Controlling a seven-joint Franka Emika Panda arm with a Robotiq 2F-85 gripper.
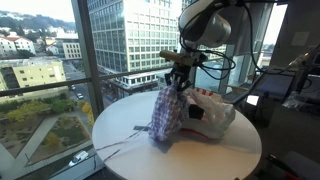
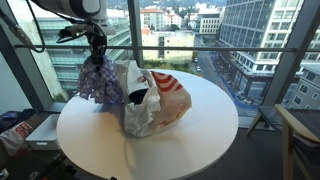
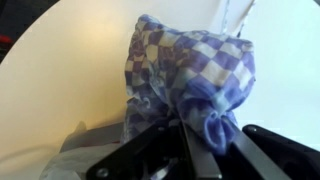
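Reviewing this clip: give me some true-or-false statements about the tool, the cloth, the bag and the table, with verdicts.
1. The tool is shut on a blue checked cloth. True.
2. The cloth lies spread flat. False: it hangs bunched up from the tool.
3. A white and red bag sits on the table beside the cloth. True.
4. The table is square. False: it is round.

Arm (image 1: 205, 25) bent over from above, pincer (image 1: 178, 82) pointing straight down, jaws clamped tight.
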